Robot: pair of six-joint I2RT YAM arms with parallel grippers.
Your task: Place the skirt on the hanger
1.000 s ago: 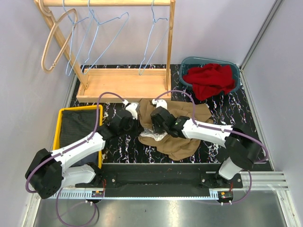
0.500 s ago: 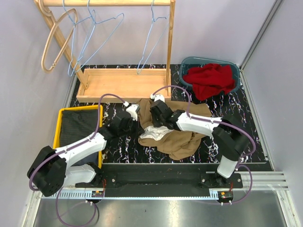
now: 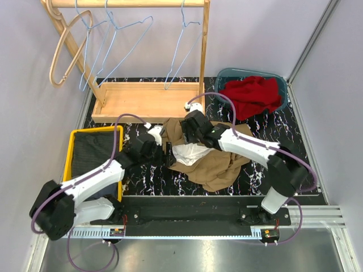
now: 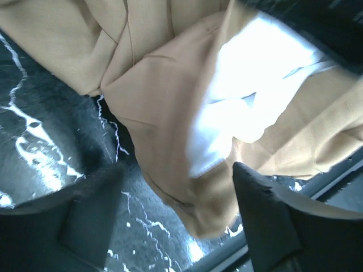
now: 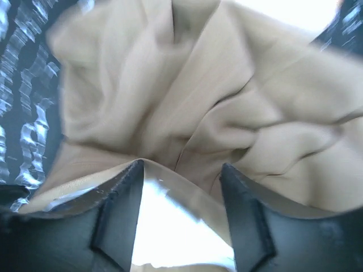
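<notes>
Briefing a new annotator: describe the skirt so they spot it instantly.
On the black marbled table, just in front of the wooden rack, lies a crumpled heap. That is the skirt: tan with white lining showing, unlike the red cloth in the teal basket.

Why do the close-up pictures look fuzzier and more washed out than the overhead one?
Left wrist: the white lining of the skirt is blown out to glare. Right wrist: the fabric is soft and blurred, its edges smeared. Top external: evenly lit and sharp.
</notes>
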